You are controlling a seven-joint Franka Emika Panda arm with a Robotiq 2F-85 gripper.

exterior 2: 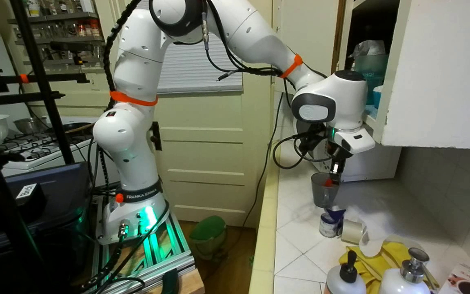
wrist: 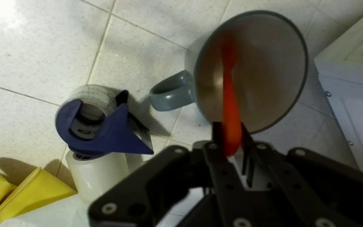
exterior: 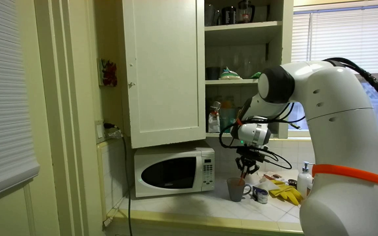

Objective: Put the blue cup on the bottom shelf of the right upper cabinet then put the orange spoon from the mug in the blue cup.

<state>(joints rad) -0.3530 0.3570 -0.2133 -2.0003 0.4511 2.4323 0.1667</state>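
Note:
My gripper (exterior: 246, 170) is right above the mug (exterior: 236, 190), pointing down. In the wrist view its fingertips (wrist: 231, 134) press on both sides of the orange spoon (wrist: 229, 101) near its upper end. The spoon's lower end is inside the mug (wrist: 273, 78), which stands upright on the counter. The spoon and mug also show in an exterior view (exterior 2: 328, 183). The teal-blue cup (exterior: 227, 115) stands on the bottom shelf (exterior: 212, 134) of the right upper cabinet (exterior: 286, 39). It also shows through the cabinet opening in an exterior view (exterior 2: 371, 73), partly hidden by the frame.
A tape dispenser (wrist: 106, 126) and a white roll (wrist: 99, 173) lie beside the mug's handle. Yellow gloves (exterior: 285, 191) and a soap bottle (exterior: 304, 180) stand farther along. The microwave (exterior: 174, 172) is on the mug's other side. A silver bag (exterior: 214, 121) is beside the cup. The cabinet door (exterior 2: 443, 73) is open.

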